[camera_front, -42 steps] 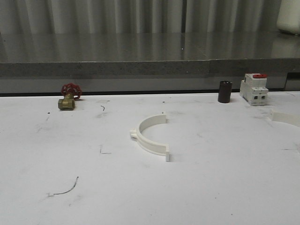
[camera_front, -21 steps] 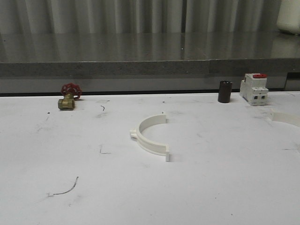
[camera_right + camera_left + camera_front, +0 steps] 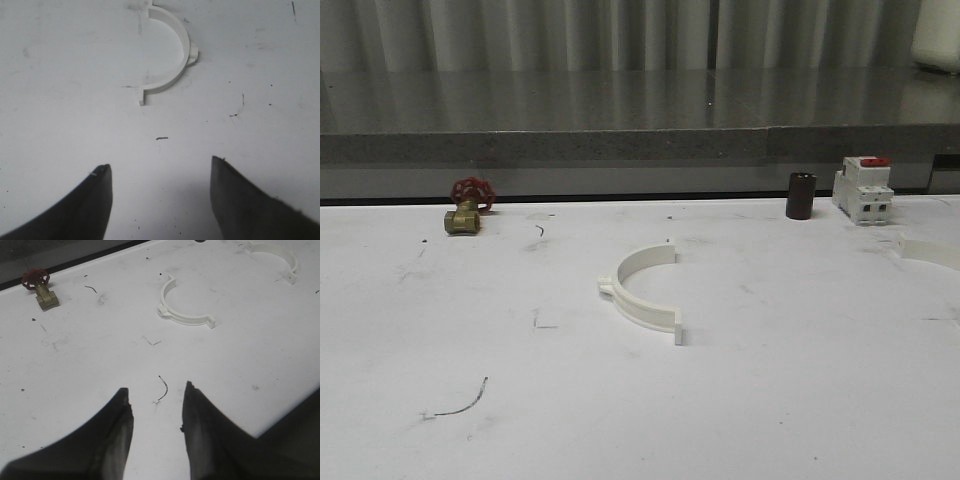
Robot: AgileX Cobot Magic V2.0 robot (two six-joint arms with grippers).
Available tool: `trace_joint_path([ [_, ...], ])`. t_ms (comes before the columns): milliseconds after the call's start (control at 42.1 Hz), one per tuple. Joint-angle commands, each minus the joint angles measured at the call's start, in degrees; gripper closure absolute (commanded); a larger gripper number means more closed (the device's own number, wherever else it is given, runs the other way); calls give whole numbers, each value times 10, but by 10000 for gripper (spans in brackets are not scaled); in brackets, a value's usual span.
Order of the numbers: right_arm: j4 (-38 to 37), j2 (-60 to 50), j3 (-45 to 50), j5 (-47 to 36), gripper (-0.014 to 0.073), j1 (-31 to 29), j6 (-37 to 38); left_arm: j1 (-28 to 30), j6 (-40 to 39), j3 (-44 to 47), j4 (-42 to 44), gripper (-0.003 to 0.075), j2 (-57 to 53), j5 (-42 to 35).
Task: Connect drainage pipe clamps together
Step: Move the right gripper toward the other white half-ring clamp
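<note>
One white drainage pipe clamp lies flat in the middle of the white table, its opening facing right and its lug on the left. It also lies ahead of the left gripper as a white arc. The other clamp rests at the table's right edge, cut off by the frame, and appears as a second arc farther off. My right gripper hovers over bare table a short way from that clamp. Both grippers are open, with nothing between their fingers.
A brass valve with a red handwheel stands at the back left. A black cylinder and a white breaker with a red top stand at the back right. A grey stone ledge runs behind the table.
</note>
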Motion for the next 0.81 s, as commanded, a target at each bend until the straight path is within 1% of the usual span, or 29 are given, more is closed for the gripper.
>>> trace_joint_path([
  [0,-17,18,-40,0,132,-3,-1,0,-1,-15,-6,471,3,-45],
  [71,-23,41,-60,12,132,-4,-2,0,-1,-15,-6,471,3,-45],
  [142,-15,67,-85,20,132,-22,-11,0,-1,-15,-6,471,3,-45],
  [332,55,189,-144,-2,132,-61,-48,0,-1,-15,-6,471,3,-45],
  [475,58,288,-188,-13,132,-84,-51,0,-1,-15,-6,471,3,-45],
  [783,55,459,-285,-32,132,-88,-51,0,-1,-15,-6,471,3,-45],
])
